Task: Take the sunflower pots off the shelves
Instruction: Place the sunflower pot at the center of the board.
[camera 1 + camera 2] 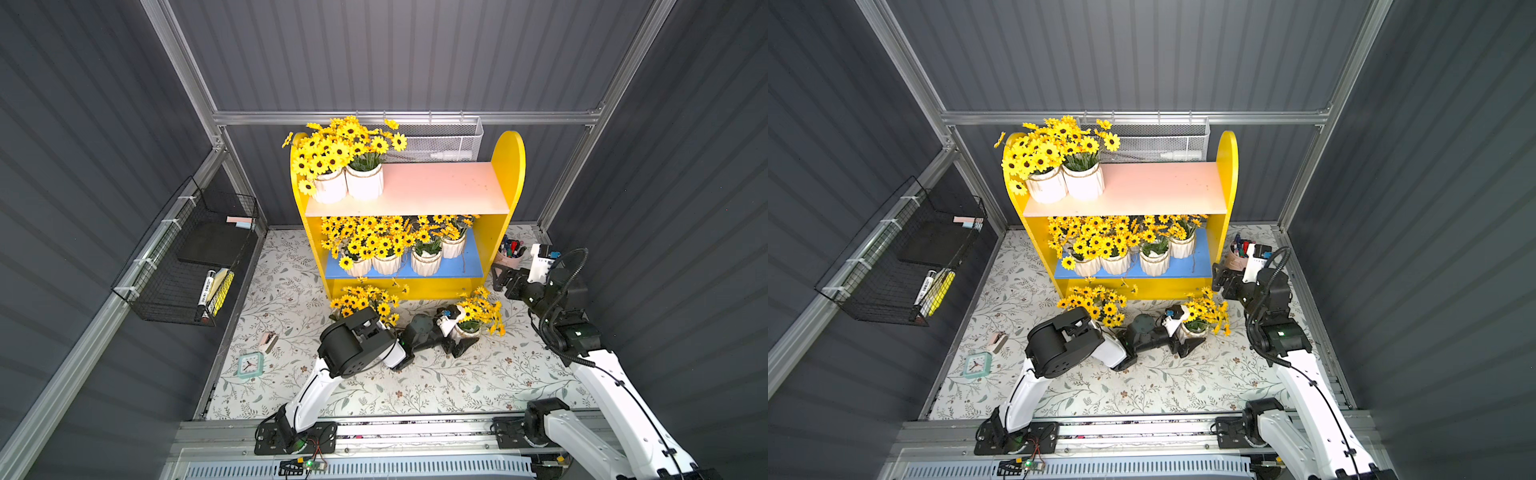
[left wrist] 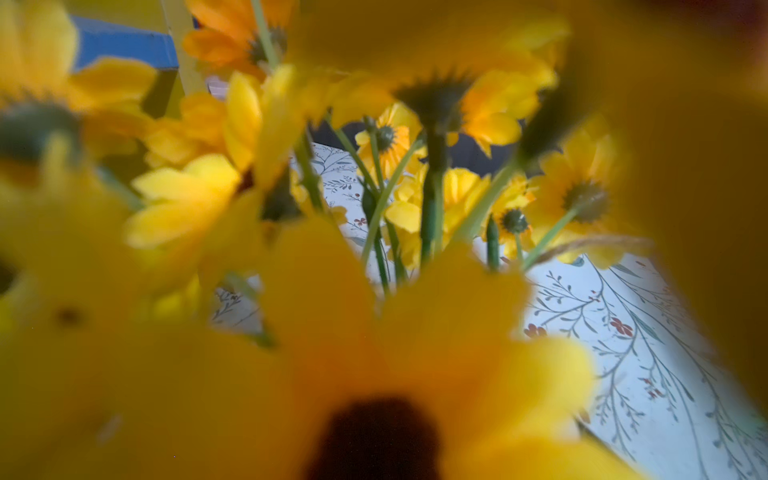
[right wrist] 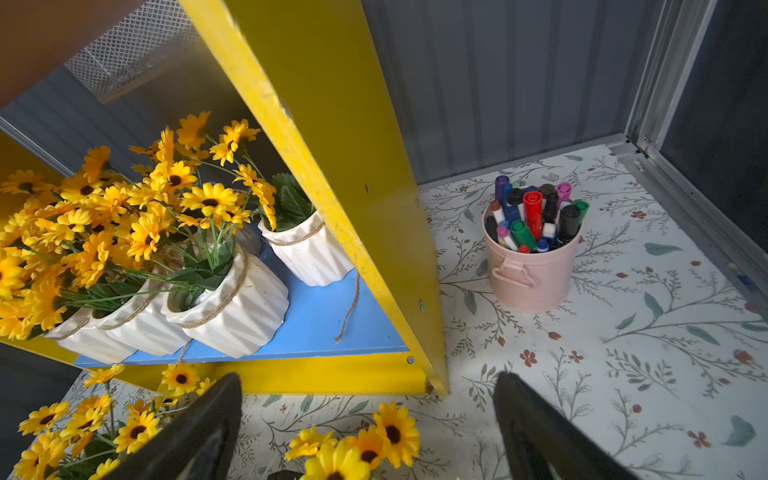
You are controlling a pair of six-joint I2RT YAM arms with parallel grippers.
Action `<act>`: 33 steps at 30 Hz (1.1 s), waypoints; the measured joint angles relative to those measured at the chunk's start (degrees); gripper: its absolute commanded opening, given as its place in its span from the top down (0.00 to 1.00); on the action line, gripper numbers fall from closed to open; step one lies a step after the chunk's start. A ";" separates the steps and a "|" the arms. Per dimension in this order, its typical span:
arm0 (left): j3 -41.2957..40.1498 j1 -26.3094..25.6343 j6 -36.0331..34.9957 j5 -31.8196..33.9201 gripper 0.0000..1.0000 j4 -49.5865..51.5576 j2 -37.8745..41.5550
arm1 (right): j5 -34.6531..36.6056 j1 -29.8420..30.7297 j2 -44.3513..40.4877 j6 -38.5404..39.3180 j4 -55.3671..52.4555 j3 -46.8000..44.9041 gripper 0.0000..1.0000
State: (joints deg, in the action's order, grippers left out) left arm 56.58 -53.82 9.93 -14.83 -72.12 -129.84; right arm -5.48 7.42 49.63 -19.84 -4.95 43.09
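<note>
1. Just off the right side of the shelves [image 1: 509, 166], my right pincer [image 3: 370, 378] hangs wide open with nothing in it.
2. Nearest target is the rear pot [image 3: 307, 253] on the blue board [image 3: 324, 328]. It stands upright, to my left of that pincer and further in, with the front pot [image 3: 237, 307] just beside it.
3. The yellow panel [image 3: 332, 166] cuts across my line, so I reckon I must shift left before reaching in. The pen cup [image 3: 532, 270] stands near on the other side.
4. My left pincer [image 1: 461, 340] is down at the counter pot [image 1: 469, 330]. Flowers fill its camera, so I cannot tell how far open it is.
5. The top pots [image 1: 365, 183] stand at the far left end of the pink board [image 1: 436, 187]. The left arm is nearer to those.
</note>
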 measured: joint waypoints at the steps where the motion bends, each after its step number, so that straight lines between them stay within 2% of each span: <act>1: 1.03 0.24 0.24 0.15 1.00 -0.55 -0.96 | -0.20 0.00 0.04 -0.11 0.39 0.00 0.04; 3: 3.19 0.81 0.72 0.26 0.95 -1.05 -2.67 | -0.39 0.00 0.22 -0.15 0.90 0.00 0.04; 4: 4.59 1.14 1.05 0.24 0.89 -1.14 -3.65 | -0.55 0.00 0.37 -0.15 1.05 0.00 0.04; 7: 8.24 1.60 1.36 -0.17 0.59 -0.17 -5.64 | -0.68 0.00 0.57 -0.15 1.09 0.02 0.02; 8: 9.14 1.68 1.33 -0.35 0.42 0.44 -5.97 | -0.74 0.00 0.57 -0.13 1.09 0.02 0.01; 9: 9.66 1.79 1.31 -0.57 0.14 1.18 -5.99 | -0.79 0.00 0.57 -0.15 1.09 0.02 0.01; 10: 10.19 1.90 1.29 -0.81 0.01 2.10 -5.99 | -0.79 0.00 0.57 -0.11 1.07 0.02 0.01; 15: 10.97 1.92 -0.07 -1.60 0.01 7.65 -4.81 | -0.79 0.00 -0.04 -0.13 0.83 0.02 0.01; 20: 7.54 1.92 -1.64 -2.27 0.01 14.97 0.61 | -0.72 0.00 -2.36 -0.13 0.57 -0.02 0.01; 25: 7.58 1.92 -2.64 -2.62 0.01 23.17 3.91 | 0.13 0.00 -4.70 -0.50 -0.92 -0.55 0.01; 33: 8.00 3.78 -1.75 -3.67 0.01 23.32 3.69 | 6.43 -0.28 -8.39 -4.72 -14.51 -2.73 0.07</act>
State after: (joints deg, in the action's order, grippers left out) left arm 64.58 -50.04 8.19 -18.50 -48.80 -126.15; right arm 0.95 7.14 41.23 -24.56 -19.46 40.36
